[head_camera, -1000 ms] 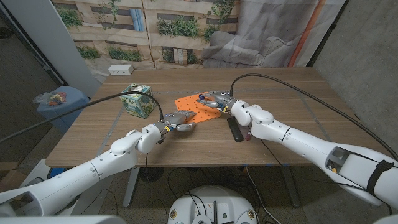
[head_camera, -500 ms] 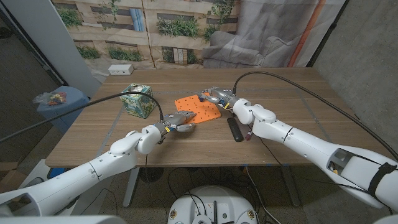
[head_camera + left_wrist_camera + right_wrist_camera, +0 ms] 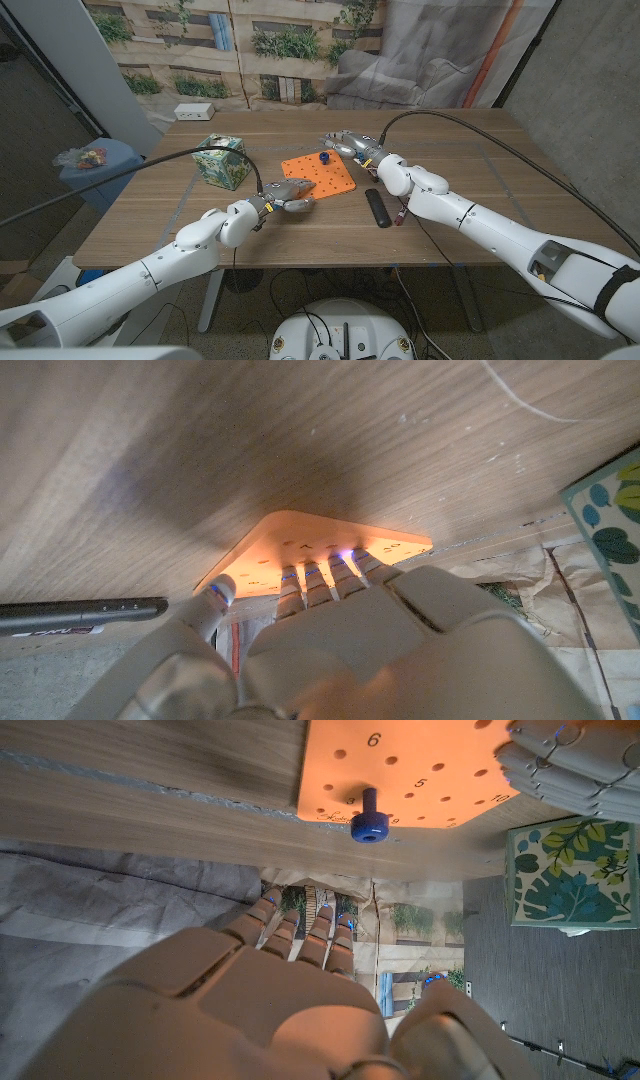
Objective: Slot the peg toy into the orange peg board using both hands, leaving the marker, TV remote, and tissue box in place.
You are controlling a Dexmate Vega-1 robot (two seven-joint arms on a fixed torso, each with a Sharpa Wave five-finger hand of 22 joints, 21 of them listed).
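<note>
Wooden brown counter (image 3: 470, 160) carries one leaf-patterned tissue box (image 3: 221, 162), one flat orange peg board (image 3: 322, 177), one black TV remote (image 3: 377, 207), one marker (image 3: 401, 213). One blue peg toy (image 3: 324, 157) stands slotted in the board. Left robot hand (image 3: 287, 195) presses its near edge; right robot hand (image 3: 352, 146) hovers beside, loosely spread, holding nothing.

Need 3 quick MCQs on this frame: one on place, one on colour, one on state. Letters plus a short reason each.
1. Where does the peg toy stand?
A. in the orange peg board, near its far edge
B. on the tissue box
C. beside the TV remote

2. What colour is the peg toy?
A. red
B. blue
C. green

3. What is the right hand doing?
A. gripping the peg
B. pressing the remote
C. holding nothing, just beyond the board

Answers:
1 A: the right wrist view shows the peg seated in a hole by the board's edge.
2 B: it is blue in both the head and right wrist views.
3 C: the head view shows the hand apart from the peg, fingers empty.
</note>
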